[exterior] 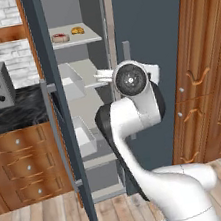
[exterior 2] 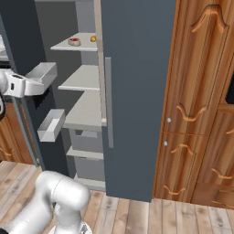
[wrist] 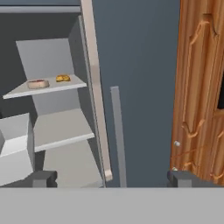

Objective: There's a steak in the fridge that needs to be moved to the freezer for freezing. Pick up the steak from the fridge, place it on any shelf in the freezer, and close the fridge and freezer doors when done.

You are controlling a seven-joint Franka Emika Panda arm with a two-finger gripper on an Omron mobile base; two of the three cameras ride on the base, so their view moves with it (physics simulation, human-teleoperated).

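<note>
My gripper [wrist: 113,178] hangs with jaws wide and empty, tips at the bottom of the hand view; the steak [wrist: 38,84] lies upper left on a shelf [wrist: 26,91] beside a pastry [wrist: 63,78]; one door [exterior: 57,116] stands open, the other door [exterior 2: 137,91] shut.

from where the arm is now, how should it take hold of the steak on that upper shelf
The flat red raw steak with a white fat rim lies flat on the pale grey upper shelf, left of the golden-brown pastry. Probably best to enter through the open front, drop the open gripper from above, and pinch across its narrow width, fingers on the rim edges, since it looks too low for a side grip.
</note>
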